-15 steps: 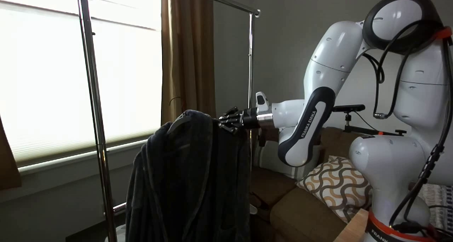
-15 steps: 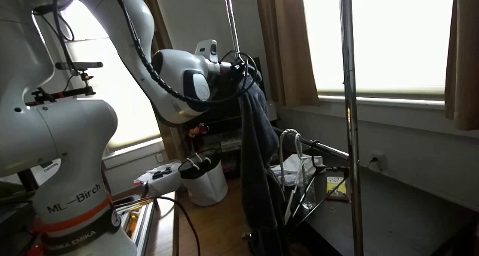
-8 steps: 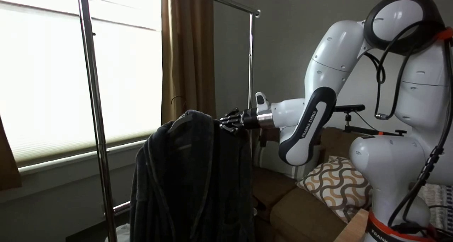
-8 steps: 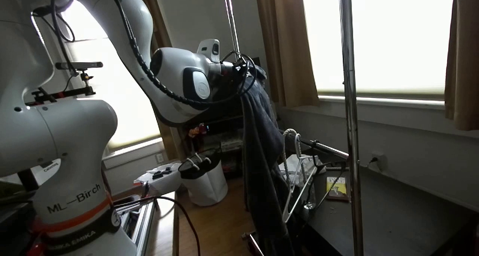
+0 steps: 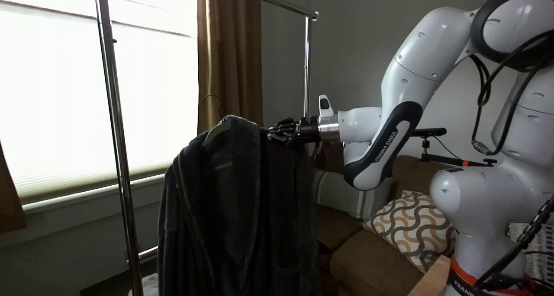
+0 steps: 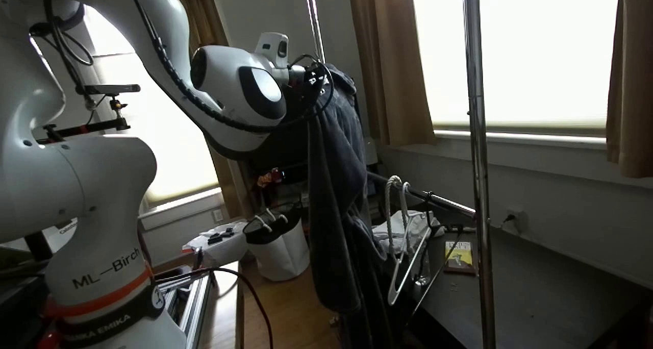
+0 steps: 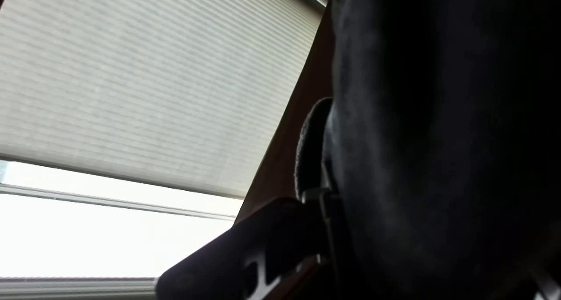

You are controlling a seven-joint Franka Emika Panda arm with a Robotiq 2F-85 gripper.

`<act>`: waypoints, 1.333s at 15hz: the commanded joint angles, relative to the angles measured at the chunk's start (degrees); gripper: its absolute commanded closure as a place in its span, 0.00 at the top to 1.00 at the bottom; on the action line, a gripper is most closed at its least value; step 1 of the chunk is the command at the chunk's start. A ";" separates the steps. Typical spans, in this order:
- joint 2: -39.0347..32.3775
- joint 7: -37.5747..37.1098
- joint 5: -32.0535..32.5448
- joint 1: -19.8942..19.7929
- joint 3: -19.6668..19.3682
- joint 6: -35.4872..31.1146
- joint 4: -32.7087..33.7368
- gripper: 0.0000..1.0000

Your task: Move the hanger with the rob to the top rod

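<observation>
The robe [image 5: 233, 209] on its hanger [image 5: 216, 133] hangs from the gripper [image 5: 269, 134], closed snugly on one shoulder — the hook [image 5: 212, 95] free but below the top rod [image 5: 272, 0], so raising and hooking seem left.

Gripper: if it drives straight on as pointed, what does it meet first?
Most likely the collar of the robe: the gripper holds that robe at a shoulder and points toward its neck. Depth is hard to judge in an exterior view.

Charcoal robe [image 5: 233, 209], silvery top rod [image 5: 273, 1], black hand [image 5: 271, 133], golden-brown curtain [image 5: 229, 58], white pillow [image 5: 411, 226] with orange-and-grey waves
</observation>
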State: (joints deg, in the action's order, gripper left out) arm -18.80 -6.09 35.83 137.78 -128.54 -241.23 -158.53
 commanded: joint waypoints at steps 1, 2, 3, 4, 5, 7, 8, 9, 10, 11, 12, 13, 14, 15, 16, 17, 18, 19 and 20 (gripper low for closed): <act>-12.61 -14.32 1.41 4.84 -8.74 -1.78 0.01 0.02; -15.07 -17.50 1.96 2.40 -7.95 -2.55 0.00 0.02; -17.18 -20.55 3.02 2.89 -10.13 -1.94 0.01 0.02; -19.06 -23.65 4.61 2.71 -11.86 -1.89 0.01 0.02; -21.99 -26.97 8.01 2.83 -14.51 -1.06 0.01 0.02; -16.97 -21.93 7.76 2.77 -11.85 0.24 0.02 0.09; -19.67 -24.93 9.93 1.55 -12.90 -0.20 0.07 0.09; -21.26 -26.29 11.02 1.65 -14.11 -0.10 0.02 0.09; -22.33 -27.05 11.49 1.80 -14.66 0.02 -0.06 0.09; -22.91 -27.31 11.53 1.93 -14.78 0.12 -0.16 0.09; -23.16 -27.36 11.54 1.98 -14.81 0.16 -0.25 0.02; -23.09 -27.08 11.66 2.63 -14.94 0.80 0.65 0.02; -23.25 -28.68 11.32 2.52 -16.03 -2.03 2.21 0.02; -23.71 -31.25 12.69 2.52 -18.48 -4.68 3.80 0.02; -23.06 -37.86 16.27 2.52 -19.03 -0.48 11.35 0.02; -22.65 -40.17 17.59 2.57 -19.80 -0.50 13.46 0.02; -22.80 -40.94 20.32 2.56 -23.05 -5.11 11.89 0.02; -21.26 -45.89 20.09 2.53 -21.01 -0.49 19.22 0.02; -20.49 -48.81 21.01 2.52 -22.27 -0.47 21.86 0.02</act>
State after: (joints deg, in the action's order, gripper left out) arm -41.57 -44.99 54.71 140.30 -148.16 -241.67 -147.93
